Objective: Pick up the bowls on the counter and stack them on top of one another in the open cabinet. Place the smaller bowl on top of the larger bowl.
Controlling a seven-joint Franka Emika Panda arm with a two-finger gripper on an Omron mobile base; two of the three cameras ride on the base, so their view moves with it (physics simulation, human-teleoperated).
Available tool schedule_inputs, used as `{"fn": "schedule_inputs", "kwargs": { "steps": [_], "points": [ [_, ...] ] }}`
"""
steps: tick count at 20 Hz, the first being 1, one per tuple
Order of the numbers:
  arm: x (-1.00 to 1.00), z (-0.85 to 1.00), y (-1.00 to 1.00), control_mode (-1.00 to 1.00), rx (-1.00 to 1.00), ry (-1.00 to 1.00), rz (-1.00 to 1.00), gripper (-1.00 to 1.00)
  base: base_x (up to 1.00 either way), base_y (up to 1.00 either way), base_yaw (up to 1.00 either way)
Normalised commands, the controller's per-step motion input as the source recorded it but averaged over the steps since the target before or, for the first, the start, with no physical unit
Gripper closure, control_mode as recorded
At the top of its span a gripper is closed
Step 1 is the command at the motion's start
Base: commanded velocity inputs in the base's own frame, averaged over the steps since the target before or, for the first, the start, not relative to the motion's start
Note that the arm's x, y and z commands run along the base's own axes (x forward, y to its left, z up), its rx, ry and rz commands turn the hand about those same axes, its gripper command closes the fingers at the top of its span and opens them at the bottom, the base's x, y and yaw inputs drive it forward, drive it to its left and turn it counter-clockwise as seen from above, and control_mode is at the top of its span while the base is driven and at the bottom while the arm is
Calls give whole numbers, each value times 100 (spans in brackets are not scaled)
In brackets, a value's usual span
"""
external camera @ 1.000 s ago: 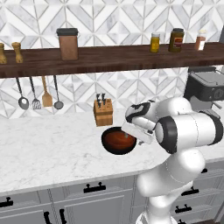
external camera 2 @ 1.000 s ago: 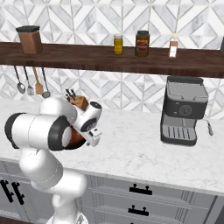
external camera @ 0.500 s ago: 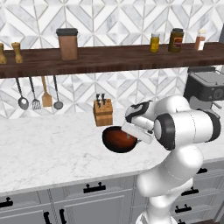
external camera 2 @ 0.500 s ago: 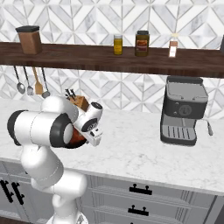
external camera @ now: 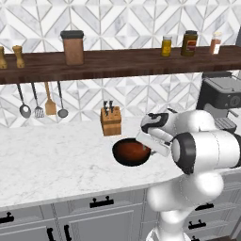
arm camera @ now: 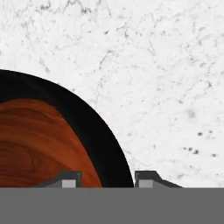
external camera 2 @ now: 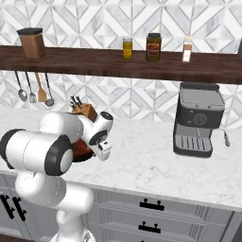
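The larger bowl [external camera: 123,156], glossy black outside and red-brown inside, sits on the white marble counter [external camera: 56,160] in front of the knife block. I cannot tell whether the red-brown is its own lining or the smaller bowl lying inside it. My gripper [external camera: 148,149] is at its right rim. In the hand view the gripper [arm camera: 108,179] straddles the black rim [arm camera: 109,144], one fingertip [arm camera: 70,179] over the red-brown inside and the other outside, both close against the wall. The dark wooden shelf of the open cabinet [external camera: 117,63] runs along the wall above.
A wooden knife block [external camera: 111,121] stands just behind the bowl. Utensils [external camera: 42,101] hang under the shelf at the left. A brown canister [external camera: 73,47] and jars [external camera: 189,43] stand on the shelf. A coffee machine [external camera 2: 198,118] is on the right.
The bowl and my gripper have barely shifted; the arm holds almost the same pose at the bowl's rim.
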Motion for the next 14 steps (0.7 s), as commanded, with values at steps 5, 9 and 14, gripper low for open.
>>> {"fn": "schedule_inputs", "kwargs": {
  "steps": [5, 9, 14],
  "points": [
    [-49, 40, -25, -100, 0, -16, -31, 100, 0, 0, 0],
    [-21, 63, -22, -100, 1, -12, -40, 100, 0, 0, 0],
    [-28, 63, -12, -100, 1, 0, -45, 100, 0, 0, 0]
  ]
}}
